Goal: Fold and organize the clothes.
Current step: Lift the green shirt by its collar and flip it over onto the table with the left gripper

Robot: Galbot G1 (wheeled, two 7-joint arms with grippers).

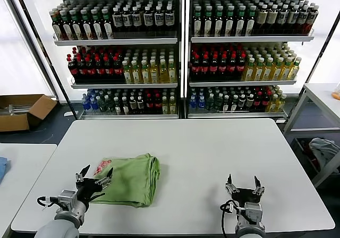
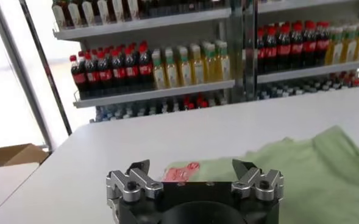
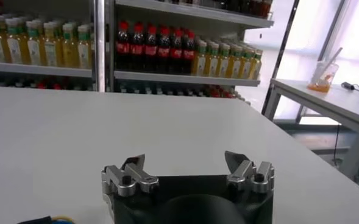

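Note:
The light green polo shirt [image 1: 131,178] lies folded into a rough rectangle on the left half of the white table [image 1: 212,153], its red-and-white print [image 1: 102,167] showing at its left edge. My left gripper [image 1: 96,176] is open and empty, just at the shirt's near left corner, jaws pointing across it. In the left wrist view the shirt [image 2: 313,176] and print [image 2: 181,172] lie right beyond the open left gripper [image 2: 193,169]. My right gripper [image 1: 244,185] is open and empty over bare table at the front right; it also shows in the right wrist view [image 3: 186,161].
Shelves of bottled drinks [image 1: 180,52] stand behind the table. A cardboard box [image 1: 21,111] sits on the floor at the far left. A second white table [image 1: 24,163] adjoins on the left, and another table [image 1: 321,97] stands at the right.

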